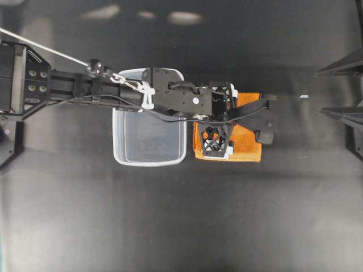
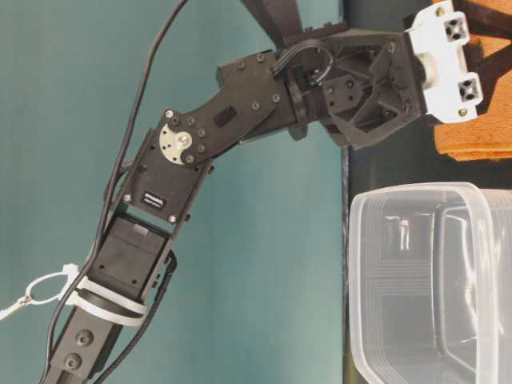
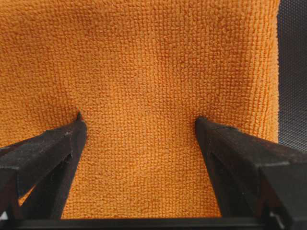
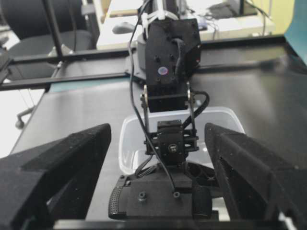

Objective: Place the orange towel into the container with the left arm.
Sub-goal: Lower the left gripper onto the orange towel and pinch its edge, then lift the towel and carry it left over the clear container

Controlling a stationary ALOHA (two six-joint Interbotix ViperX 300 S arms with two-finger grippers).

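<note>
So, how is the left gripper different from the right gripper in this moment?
The left gripper is stretched across the container and its fingertips press on the orange towel; the right gripper hangs back at the table edge, touching nothing. The left gripper points down at the cloth, the right one looks level across the table. Both have their jaws wide open.

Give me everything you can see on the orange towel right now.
The orange towel is a folded, roughly square cloth with a looped microfibre nap, lying flat on the black table just right of the container, outside it. The left gripper stands open over it, both fingertips pressing into the nap.
</note>
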